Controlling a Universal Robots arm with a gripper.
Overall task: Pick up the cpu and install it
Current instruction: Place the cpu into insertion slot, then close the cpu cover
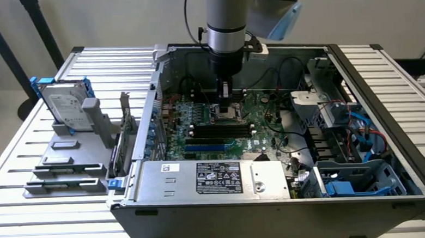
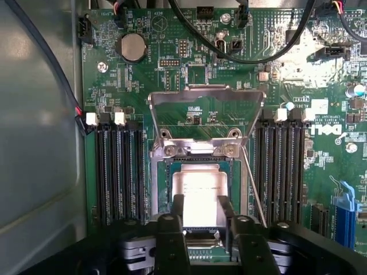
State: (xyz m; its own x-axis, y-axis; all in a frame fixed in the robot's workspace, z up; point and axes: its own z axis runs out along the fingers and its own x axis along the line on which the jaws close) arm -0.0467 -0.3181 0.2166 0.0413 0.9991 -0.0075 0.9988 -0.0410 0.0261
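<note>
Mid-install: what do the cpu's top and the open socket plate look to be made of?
The cpu: top looks metal, silver-grey, smooth, throwing bright white glare. The socket plate: probably bare sheet steel, duller grey sheen, thin stamped edges; coating unclear.

The cpu (image 2: 199, 192) has a smooth, shiny metal top; the socket frame (image 2: 206, 106) is bright bare metal. The board (image 2: 143, 80) is glossy green, the case (image 1: 276, 219) matt grey metal, the table (image 1: 28, 221) ribbed pale metal.
</note>
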